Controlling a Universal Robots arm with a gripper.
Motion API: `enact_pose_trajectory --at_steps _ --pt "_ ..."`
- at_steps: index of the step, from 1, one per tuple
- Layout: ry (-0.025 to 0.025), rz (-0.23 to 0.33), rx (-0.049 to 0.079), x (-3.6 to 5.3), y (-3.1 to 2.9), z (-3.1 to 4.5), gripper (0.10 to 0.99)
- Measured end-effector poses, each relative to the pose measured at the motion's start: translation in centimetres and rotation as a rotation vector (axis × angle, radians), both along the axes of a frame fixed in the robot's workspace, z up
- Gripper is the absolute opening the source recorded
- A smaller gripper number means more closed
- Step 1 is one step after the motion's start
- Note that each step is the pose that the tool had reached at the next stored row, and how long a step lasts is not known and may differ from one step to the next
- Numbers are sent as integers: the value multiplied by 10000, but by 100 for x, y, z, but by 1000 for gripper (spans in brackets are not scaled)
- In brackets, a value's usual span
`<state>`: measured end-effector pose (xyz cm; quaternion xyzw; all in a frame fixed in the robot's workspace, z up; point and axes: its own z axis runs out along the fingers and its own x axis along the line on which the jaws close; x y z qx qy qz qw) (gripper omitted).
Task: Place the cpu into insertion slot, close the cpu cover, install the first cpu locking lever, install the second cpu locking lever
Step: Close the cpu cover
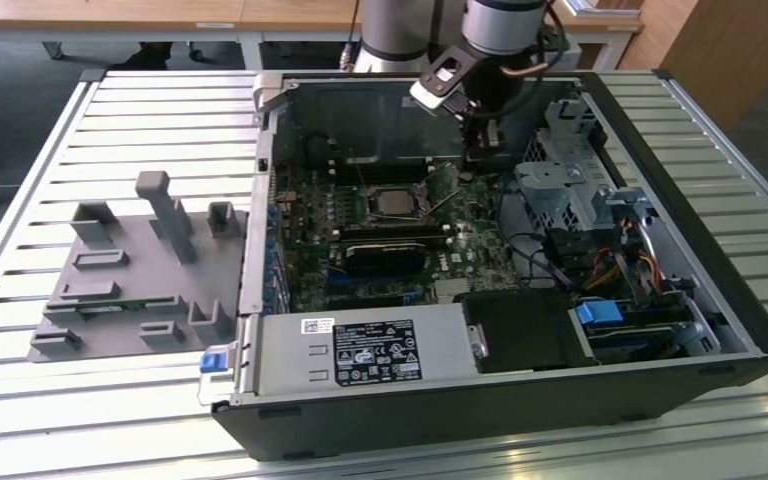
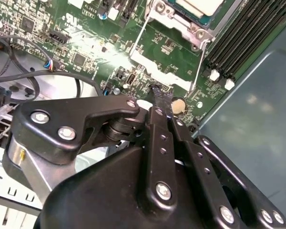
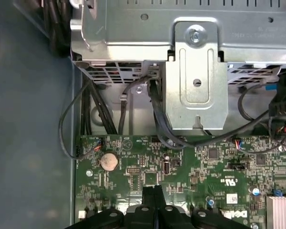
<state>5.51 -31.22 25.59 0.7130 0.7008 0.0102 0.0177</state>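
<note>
Slatted aluminium desk [image 1: 117, 110], pale ribbed metal. Behind it are wooden tables [image 1: 157, 12] and a dark floor, with a wood panel [image 1: 718, 40] at the exterior view's right.

On the desk lies an open black PC case [image 1: 744, 330]. Beside it, on the exterior view's left, sits a matte grey plastic fixture [image 1: 131, 270] with blocky posts. Inside the case are a green motherboard [image 1: 311, 230] and a boxy silver power supply [image 1: 357, 350] with a label. A perforated sheet-metal drive cage [image 3: 195, 90] has black cables running under it. A round coin battery [image 3: 108, 161] sits on the board.

The cpu [image 1: 391, 203], a flat square with a silver top, sits in the insertion slot [image 1: 368, 200] mid-board. In the second wrist view the cpu cover [image 2: 181, 26], a thin metal frame, lies around the chip. Two thin wire levers [image 2: 139, 40] run off the frame; I cannot tell whether they are latched.

The end effector [image 1: 480, 150] is made of black jointed links. It hangs over the board on the exterior view's right of the slot, apart from it and near the drive cage. In both wrist views the fingers [image 3: 154, 195] are narrow, with their tips pressed together and nothing between them.
</note>
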Motion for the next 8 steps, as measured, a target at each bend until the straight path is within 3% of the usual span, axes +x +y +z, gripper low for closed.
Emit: enact_pose_trajectory --at_steps 8 --pt "13 8 -1 20 1 -107 122"
